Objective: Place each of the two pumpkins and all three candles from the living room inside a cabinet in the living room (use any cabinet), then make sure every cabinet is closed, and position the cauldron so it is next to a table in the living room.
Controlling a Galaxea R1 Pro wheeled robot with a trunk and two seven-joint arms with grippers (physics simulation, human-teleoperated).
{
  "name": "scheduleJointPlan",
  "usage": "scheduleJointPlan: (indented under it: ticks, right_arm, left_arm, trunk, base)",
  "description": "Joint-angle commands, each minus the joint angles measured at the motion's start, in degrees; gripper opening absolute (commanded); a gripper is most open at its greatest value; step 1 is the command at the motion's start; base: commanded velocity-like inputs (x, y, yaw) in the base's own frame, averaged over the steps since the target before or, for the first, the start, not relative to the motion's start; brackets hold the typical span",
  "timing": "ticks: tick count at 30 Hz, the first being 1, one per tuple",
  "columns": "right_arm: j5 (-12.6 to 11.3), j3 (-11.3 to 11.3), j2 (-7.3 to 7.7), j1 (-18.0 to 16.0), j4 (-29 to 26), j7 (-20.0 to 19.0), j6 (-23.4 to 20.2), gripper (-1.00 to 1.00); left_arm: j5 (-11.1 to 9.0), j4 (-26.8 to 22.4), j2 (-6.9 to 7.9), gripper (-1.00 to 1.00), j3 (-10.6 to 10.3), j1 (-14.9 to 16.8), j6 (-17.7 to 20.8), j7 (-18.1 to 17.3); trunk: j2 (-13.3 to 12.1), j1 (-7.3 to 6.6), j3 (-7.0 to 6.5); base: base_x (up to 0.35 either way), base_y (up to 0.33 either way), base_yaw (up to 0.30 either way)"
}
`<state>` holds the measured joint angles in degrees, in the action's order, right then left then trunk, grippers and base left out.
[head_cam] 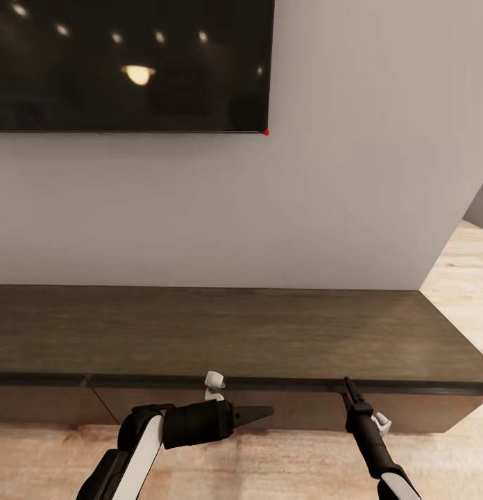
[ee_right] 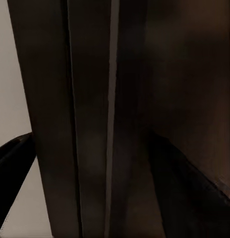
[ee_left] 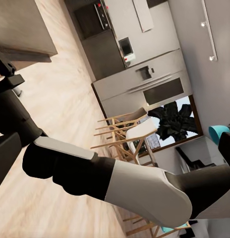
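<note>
Left gripper: nearest the head camera, a black pointed tip on a white and black arm, lying sideways in front of the cabinet's drawer fronts; whether its fingers are spread or closed cannot be told.
Right gripper: slim black fingers pointing up at the cabinet's front top edge, spread apart; in the right wrist view, dark fingers frame the edge from both sides, very near.
Cabinet: long, low, dark brown wood-grain unit set against the wall, with a broad flat top and wide, flat, handleless drawer fronts; the fronts appear flush and shut.
Wall: plain pale grey, behind the cabinet.
Screen: large black glossy panel mounted above the cabinet, reflecting ceiling lights.
Floor: light wood planks, running past the cabinet's right end.
Left wrist view: right forearm crossing close, with a kitchen and wooden chairs far behind.
</note>
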<state>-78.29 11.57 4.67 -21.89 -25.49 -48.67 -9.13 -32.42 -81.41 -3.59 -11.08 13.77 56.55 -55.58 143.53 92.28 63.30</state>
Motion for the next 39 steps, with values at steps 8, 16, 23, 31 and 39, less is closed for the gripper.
scheduleJointPlan:
  ticks: [8,16,23,31,39]
  right_arm:
    - [-0.8,-0.1,-0.01,-0.1,-0.1,-0.3,-0.8,-1.00]
    - [-0.8,-0.1,-0.01,-0.1,-0.1,-0.3,-0.8,-1.00]
    - [-0.7,-0.1,-0.01,-0.1,-0.1,-0.3,-0.8,-1.00]
    - [-0.8,-0.1,-0.01,-0.1,-0.1,-0.3,-0.8,-1.00]
    - [-0.8,-0.1,-0.01,-0.1,-0.1,-0.3,-0.8,-1.00]
  left_arm:
    - [0.0,0.0,-0.05,1.00,0.0,0.0,0.2,-0.1]
    - [0.0,0.0,-0.09,1.00,0.0,0.0,0.2,-0.1]
    - [0.0,0.0,-0.10,1.00,0.0,0.0,0.2,-0.1]
    - [0.0,0.0,-0.10,1.00,-0.1,0.0,0.2,-0.1]
    - [0.0,0.0,-0.10,1.00,-0.1,0.0,0.2,-0.1]
  trunk:
    - [0.0,-0.02,0.03]
    - [0.0,-0.02,0.03]
    - [0.0,-0.02,0.03]
    - [0.0,-0.02,0.03]
    - [0.0,-0.02,0.03]
  base:
    - [-0.023,0.000,0.000]
    - [-0.020,0.000,0.000]
    - [-0.150,0.000,0.000]
    - [-0.014,0.000,0.000]
    - [0.000,0.000,0.000]
